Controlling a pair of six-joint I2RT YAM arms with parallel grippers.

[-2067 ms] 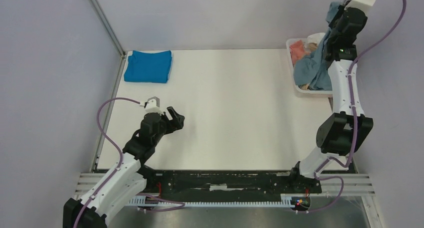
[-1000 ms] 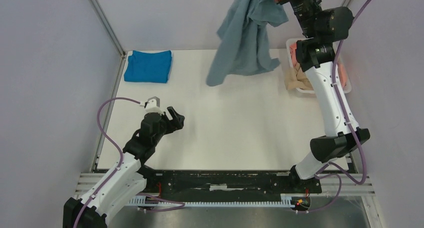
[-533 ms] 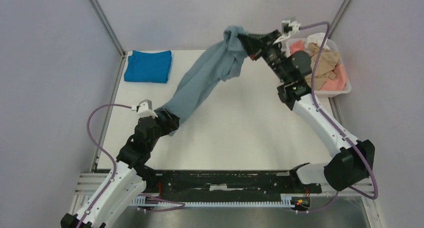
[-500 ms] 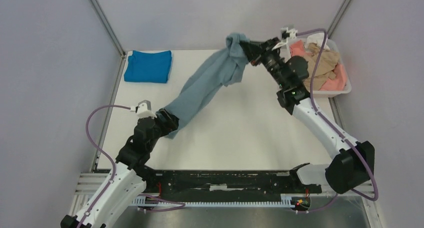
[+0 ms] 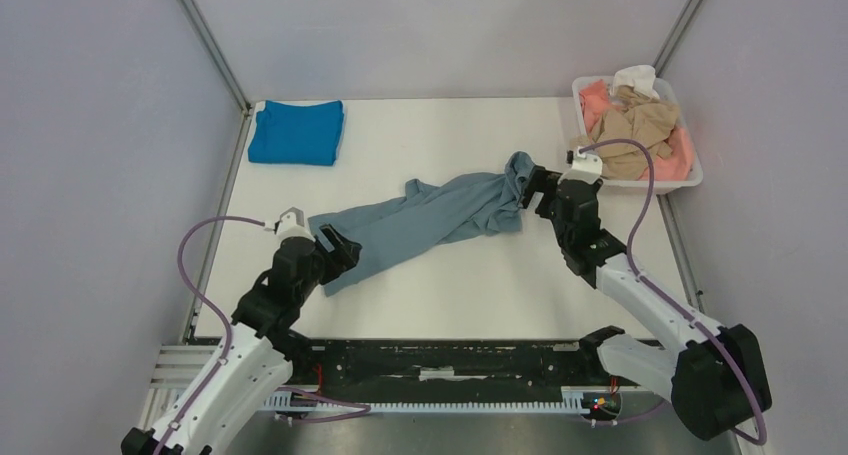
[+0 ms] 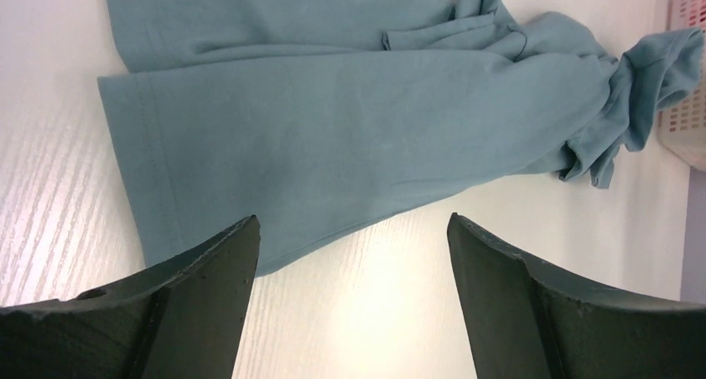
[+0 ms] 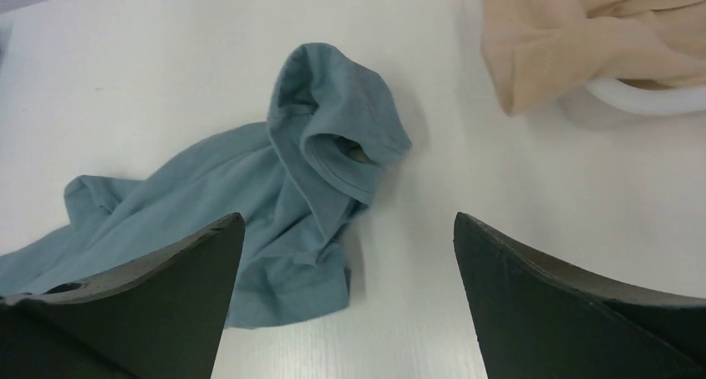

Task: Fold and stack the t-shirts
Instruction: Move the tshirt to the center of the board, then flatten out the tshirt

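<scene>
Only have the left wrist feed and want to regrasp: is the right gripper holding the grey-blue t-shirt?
Observer: No. The right gripper is open at the bunched end of the grey-blue t-shirt, which lies on the table.
Operator: Anything folded?
Observer: One bright blue t-shirt lies folded at the table's far left corner.
Operator: What's in the tub?
Observer: The white tub holds a tan shirt spilling over its rim, salmon-pink cloth and white cloth, all crumpled.
</scene>
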